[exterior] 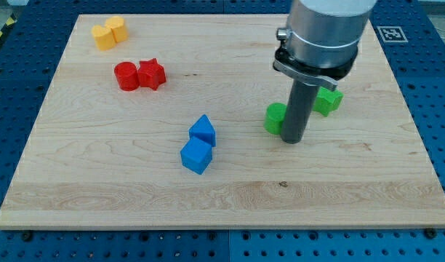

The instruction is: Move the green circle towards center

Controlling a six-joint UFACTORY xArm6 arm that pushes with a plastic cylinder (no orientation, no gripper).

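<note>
2 green (274, 117), 2 blue (196, 155), 2 red (126, 76), 2 yellow (103, 36) blocks.

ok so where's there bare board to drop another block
Free: the whole bottom strip below the blue pair, the top middle between the yellow pair and the arm, and the left edge under the red pair. Crowded: around my tip, which touches the green circle, with the green star behind.

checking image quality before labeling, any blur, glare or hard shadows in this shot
Camera view: even, soft light, no glare on the board; blocks sharp. My tip casts only a faint shadow beside the green circle. The rod hides part of the green star.
</note>
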